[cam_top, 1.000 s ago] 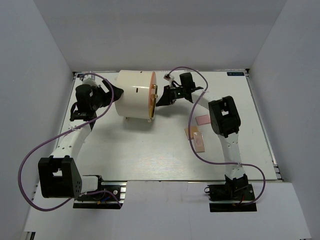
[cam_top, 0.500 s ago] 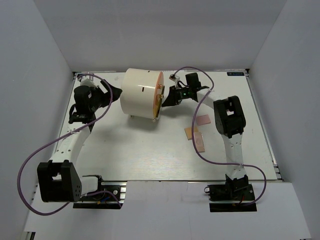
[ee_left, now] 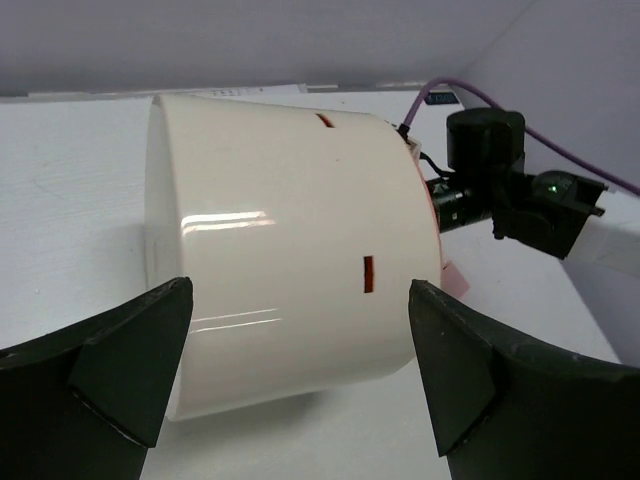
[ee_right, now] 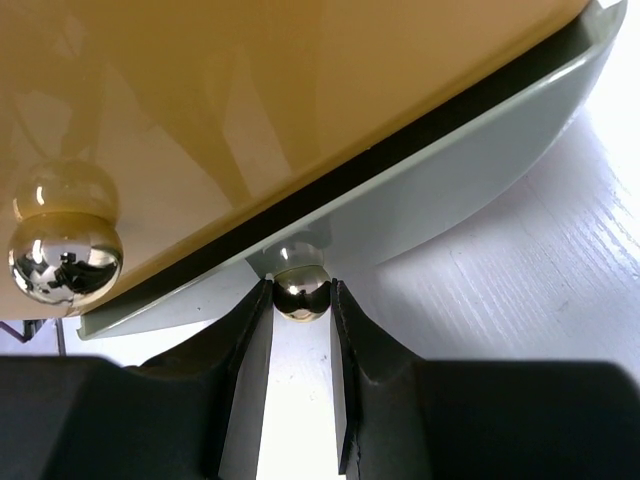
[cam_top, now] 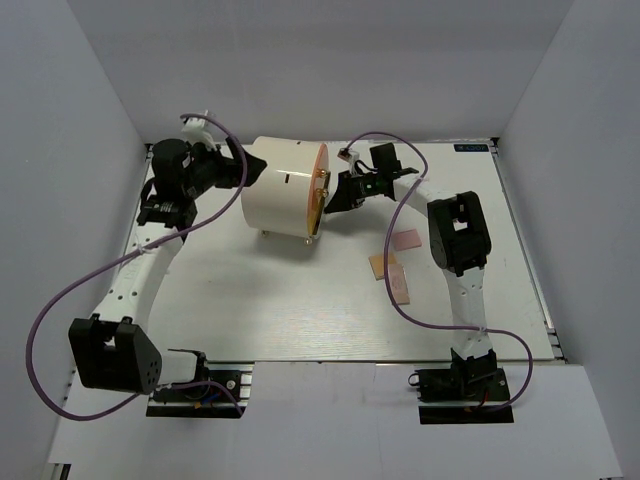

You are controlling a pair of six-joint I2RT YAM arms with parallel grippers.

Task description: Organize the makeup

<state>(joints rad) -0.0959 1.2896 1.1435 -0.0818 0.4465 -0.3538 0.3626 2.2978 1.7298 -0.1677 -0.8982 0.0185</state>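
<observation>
ok so the right gripper [ee_right: 300,300] is pinched onto a little gold knob [ee_right: 301,287], one finger on each side of it. that knob sits on a grey drawer front [ee_right: 480,170] that's cracked open just off the orange front [ee_right: 250,90] straight ahead of the fingers. the second knob [ee_right: 63,250] off to the side is untouched

thing is, over the last second the whole cream cylinder [cam_top: 285,190] slid along with that hand as it pulled back, so I reckon the pull is dragging the container as much as opening it. the left gripper [ee_left: 300,300] has swung up at the far end, fingers spread wide and framing the cylinder's back without touching it, probably about to brace it

makeup hasn't budged: the pink square [cam_top: 405,240] and beige pieces [cam_top: 385,265] lie on the table [cam_top: 300,310] behind the right hand, beside its forearm, nothing put away yet
</observation>
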